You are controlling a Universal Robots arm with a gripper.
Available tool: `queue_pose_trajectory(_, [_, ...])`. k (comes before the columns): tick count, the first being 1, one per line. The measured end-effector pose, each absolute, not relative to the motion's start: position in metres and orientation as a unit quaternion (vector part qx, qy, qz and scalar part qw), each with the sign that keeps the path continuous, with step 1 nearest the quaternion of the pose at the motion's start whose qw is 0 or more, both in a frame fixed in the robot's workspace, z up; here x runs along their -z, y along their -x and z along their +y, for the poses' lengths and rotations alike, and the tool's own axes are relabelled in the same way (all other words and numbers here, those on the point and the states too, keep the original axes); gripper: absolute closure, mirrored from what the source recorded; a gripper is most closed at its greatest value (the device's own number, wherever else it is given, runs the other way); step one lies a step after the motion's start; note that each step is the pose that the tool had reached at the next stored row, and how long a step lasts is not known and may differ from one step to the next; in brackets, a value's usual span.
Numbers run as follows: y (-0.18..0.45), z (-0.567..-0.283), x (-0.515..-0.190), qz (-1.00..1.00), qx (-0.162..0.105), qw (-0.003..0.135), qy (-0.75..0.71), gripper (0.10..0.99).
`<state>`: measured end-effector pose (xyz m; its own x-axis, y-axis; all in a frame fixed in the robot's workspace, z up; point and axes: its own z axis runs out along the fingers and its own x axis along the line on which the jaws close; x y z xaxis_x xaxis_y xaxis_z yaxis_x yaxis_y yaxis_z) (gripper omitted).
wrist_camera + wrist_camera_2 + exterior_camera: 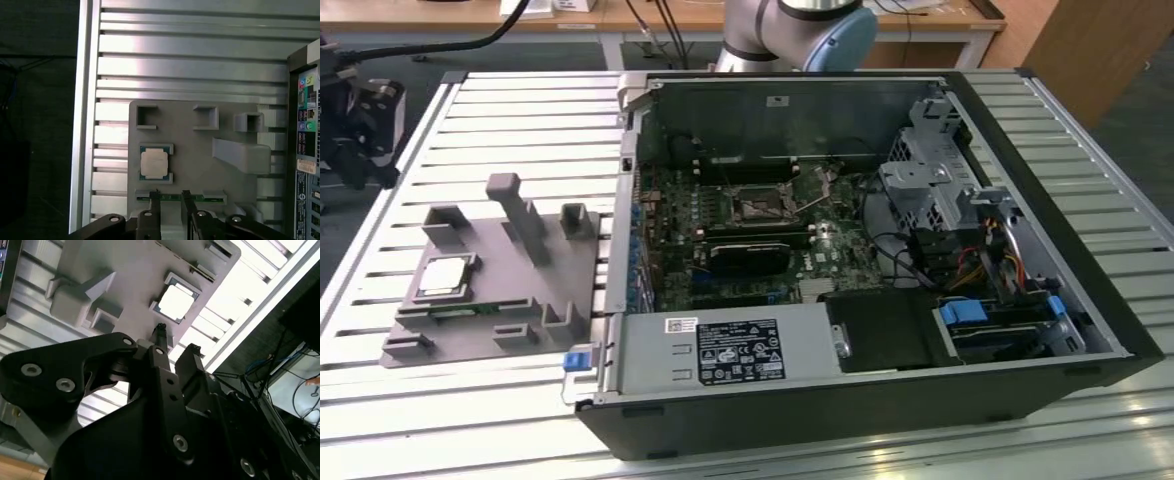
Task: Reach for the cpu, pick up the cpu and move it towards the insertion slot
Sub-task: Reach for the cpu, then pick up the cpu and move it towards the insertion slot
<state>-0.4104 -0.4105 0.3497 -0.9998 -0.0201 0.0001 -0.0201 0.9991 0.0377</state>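
Note:
The cpu (444, 275) lies flat in a pocket of the grey fixture plate (480, 340), at the exterior view's left, silver top up. Both wrist views show it from above, the cpu (154, 163) sitting between two small grey brackets, bright in the second wrist view (175, 303). My gripper (170, 196) hangs well above the fixture, offset to one side of the chip. Its two black fingers (155, 202) are apart with nothing between them, also in the second wrist view (178, 338). The insertion slot (757, 205) is the square socket on the motherboard inside the open computer case.
Grey posts and blocks (520, 215) rise from the fixture plate, and a green strip (175, 197) lies along it under my fingers. The open case (1014, 250) holds a black card (747, 255), cables and drive cages. The slatted table ends at an edge (82, 125).

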Motion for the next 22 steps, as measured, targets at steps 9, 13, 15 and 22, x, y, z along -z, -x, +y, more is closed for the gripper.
queue_pose_trajectory(9, [0.412, -0.410, -0.333, -1.000, 0.019, 0.001, -0.010, 0.443])
queue_pose_trajectory(13, [0.412, -0.411, -0.326, -1.000, 0.019, 0.001, -0.010, 0.325])
queue_pose_trajectory(15, [0.412, -0.412, -0.322, -1.000, 0.019, 0.001, -0.010, 0.325])
queue_pose_trajectory(22, [0.412, -0.412, -0.312, -1.000, 0.020, 0.002, -0.010, 0.325])
